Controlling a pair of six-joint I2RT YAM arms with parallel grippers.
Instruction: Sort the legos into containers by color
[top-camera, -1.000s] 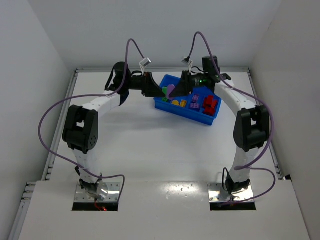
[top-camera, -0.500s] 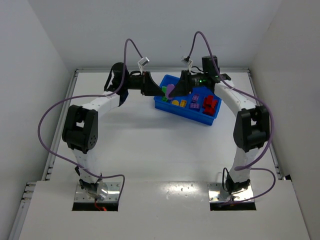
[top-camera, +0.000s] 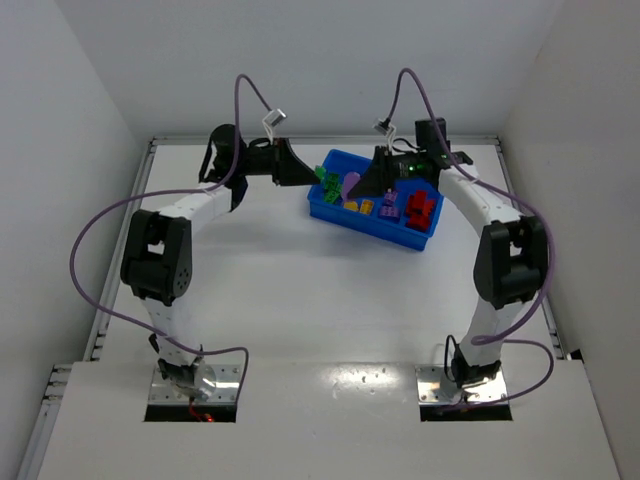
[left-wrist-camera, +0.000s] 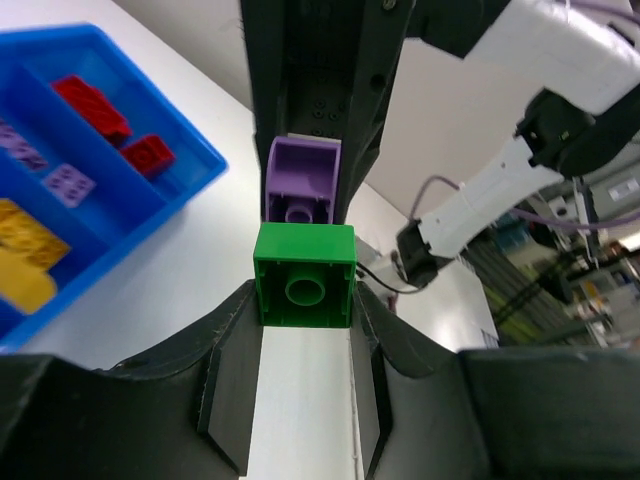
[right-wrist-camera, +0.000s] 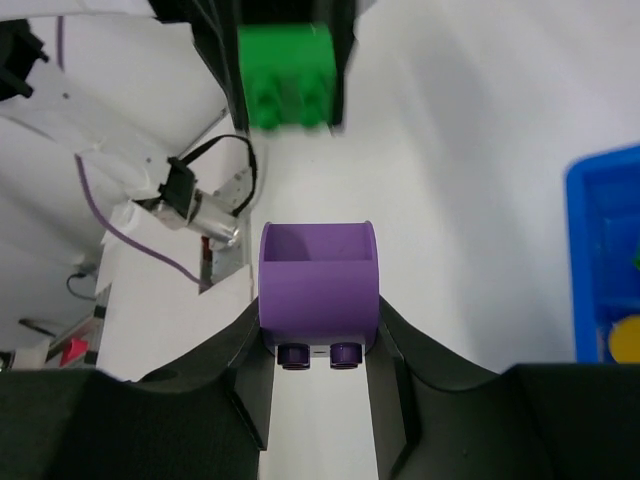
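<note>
White walls (top-camera: 300, 60), white table (top-camera: 320, 310). Blue bin (top-camera: 345, 220): red bricks (top-camera: 421, 207) in its right section, purple ones (top-camera: 389, 203) next, then yellow (top-camera: 362, 207). At the bin's left end, left gripper (left-wrist-camera: 305, 300) clamps green brick (left-wrist-camera: 305, 287), right gripper (right-wrist-camera: 318, 330) clamps purple brick (right-wrist-camera: 318, 285); the two bricks are apart.

Our left gripper (left-wrist-camera: 305, 300) pinches a green brick (left-wrist-camera: 305, 265); just beyond it we see a purple brick (left-wrist-camera: 303, 178) held by the right gripper (left-wrist-camera: 303, 205). At left, the blue bin (left-wrist-camera: 190, 165) holds red bricks (left-wrist-camera: 92, 103) and yellow bricks (left-wrist-camera: 25, 255).
</note>
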